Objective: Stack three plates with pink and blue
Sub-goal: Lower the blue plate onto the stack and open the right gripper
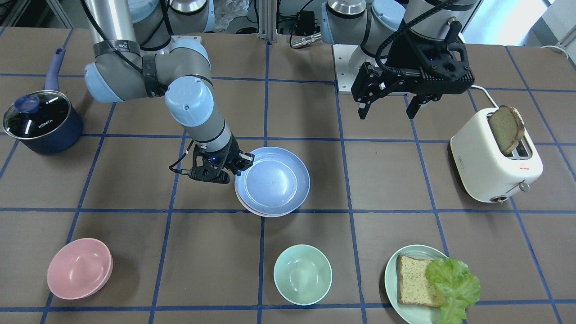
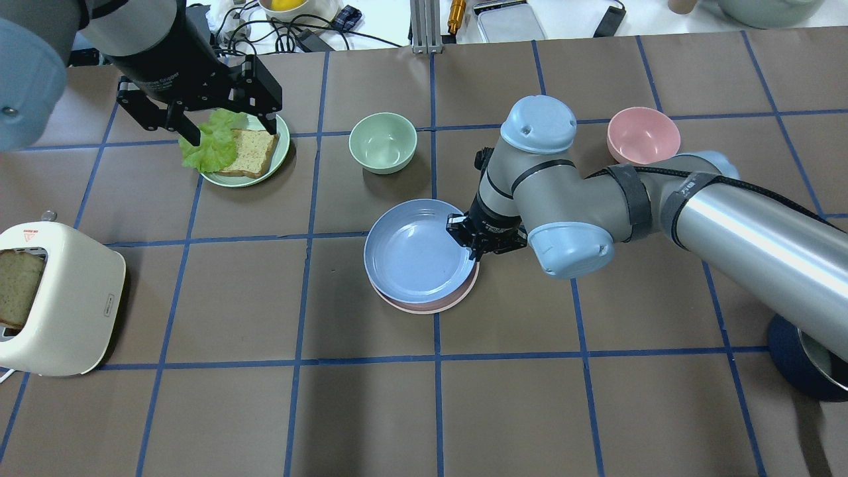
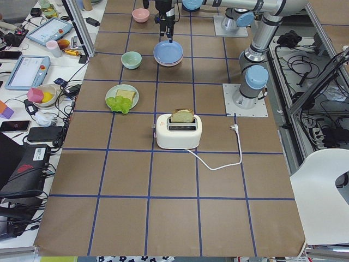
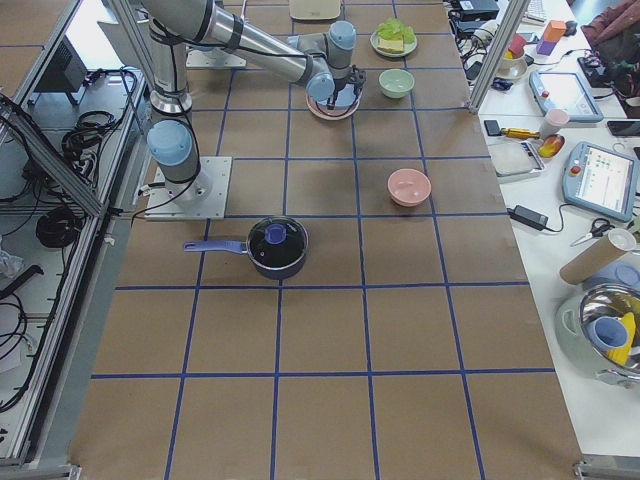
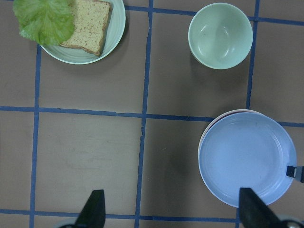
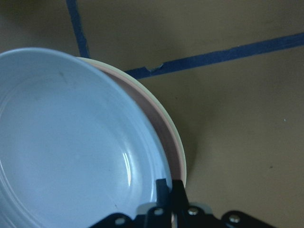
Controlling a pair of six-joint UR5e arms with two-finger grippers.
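Observation:
The light blue plate (image 1: pixel 272 182) lies on top of the pale pink plate (image 2: pixel 430 306) at the table's middle, shifted a little off centre. It also shows in the right wrist view (image 6: pixel 71 142), where it rests on the pink plate, of which only the rim (image 6: pixel 151 91) shows. My right gripper (image 1: pixel 240 162) (image 2: pixel 472 246) (image 6: pixel 166 190) is shut on the blue plate's rim. My left gripper (image 1: pixel 387 110) (image 2: pixel 232 132) is open and empty, held high above the table. In its wrist view the stack (image 5: pixel 247 159) lies at lower right.
A pale green plate (image 1: pixel 392 274) holds bread and lettuce. A mint bowl (image 1: pixel 302 274) and a pink bowl (image 1: pixel 78 268) stand on the operators' side. A white toaster (image 1: pixel 495 162) with bread is on my left, a dark blue lidded pot (image 1: pixel 42 121) on my right.

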